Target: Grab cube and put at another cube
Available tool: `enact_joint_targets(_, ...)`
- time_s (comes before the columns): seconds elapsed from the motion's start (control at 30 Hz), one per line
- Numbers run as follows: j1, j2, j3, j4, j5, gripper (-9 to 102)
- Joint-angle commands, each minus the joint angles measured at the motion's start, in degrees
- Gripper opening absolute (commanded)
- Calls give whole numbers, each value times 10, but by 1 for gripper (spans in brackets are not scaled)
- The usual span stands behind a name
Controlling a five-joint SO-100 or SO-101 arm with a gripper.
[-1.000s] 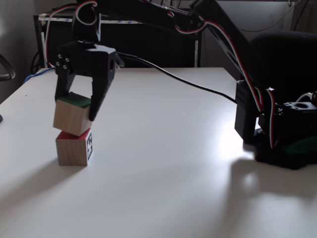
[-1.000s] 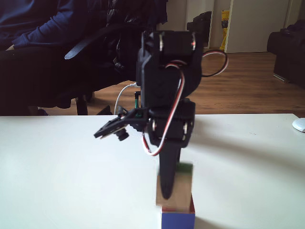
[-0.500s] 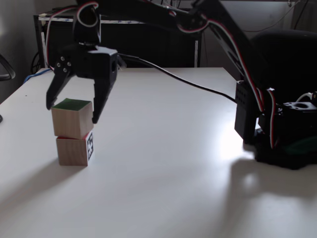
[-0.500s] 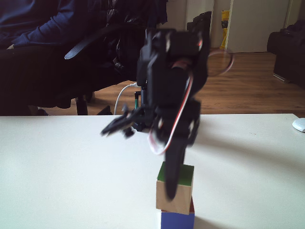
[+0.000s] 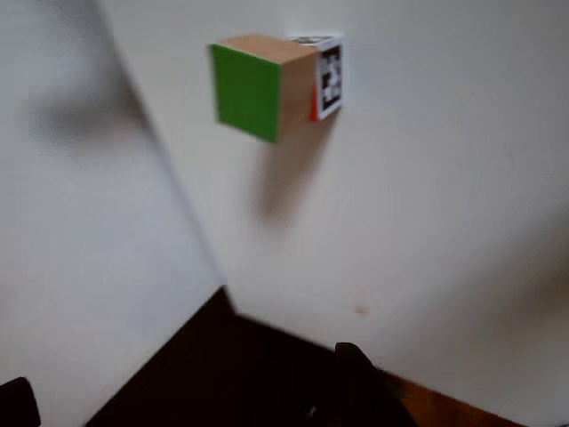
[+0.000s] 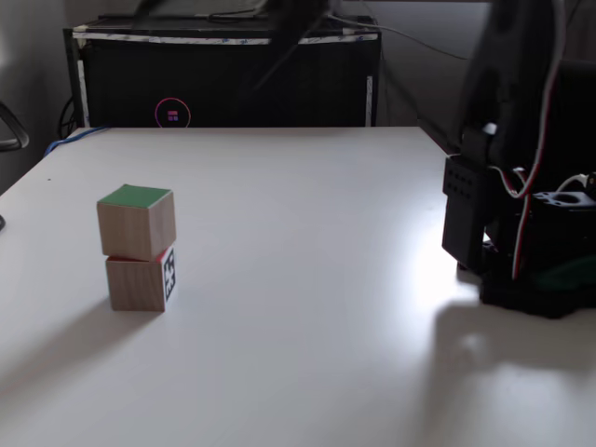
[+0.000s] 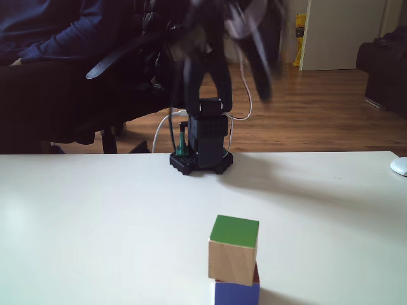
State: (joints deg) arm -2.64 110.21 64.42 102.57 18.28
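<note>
The cube (image 6: 136, 222), light wood with a green top, rests on another cube (image 6: 140, 281), whose side shows a black-and-white marker. It sits slightly askew on it. In a fixed view the cube (image 7: 233, 249) is above a blue face of another cube (image 7: 236, 293). The other view shows the green face of the cube (image 5: 258, 89) with another cube (image 5: 329, 76) behind it. My gripper (image 5: 185, 398) is far from the stack; its two dark tips stand wide apart at the bottom edge, open and holding nothing. The raised arm is a blur in both fixed views.
The arm's base (image 6: 531, 251) stands at the right of the white table (image 6: 307, 307), also seen as the base (image 7: 200, 143) at the table's far edge. A black cabinet (image 6: 223, 79) lies behind. A seated person (image 7: 57, 32) and a white mouse (image 7: 399, 165) are nearby.
My gripper opened and let go of the cube. It then lifted away and swung back toward the base. The cube stays on top of another cube.
</note>
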Motion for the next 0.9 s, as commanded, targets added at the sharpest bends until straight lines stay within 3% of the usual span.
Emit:
enact_joint_targets(0.0, -14, 221, 146, -74, -30, 48)
enact_joint_targets(0.13, -14, 374, 308, -163, -61, 44)
enact_joint_targets(0.47, 17, 526, 631, -305, -111, 41)
enact_joint_targets(0.87, 20, 676, 866, -361, -142, 38)
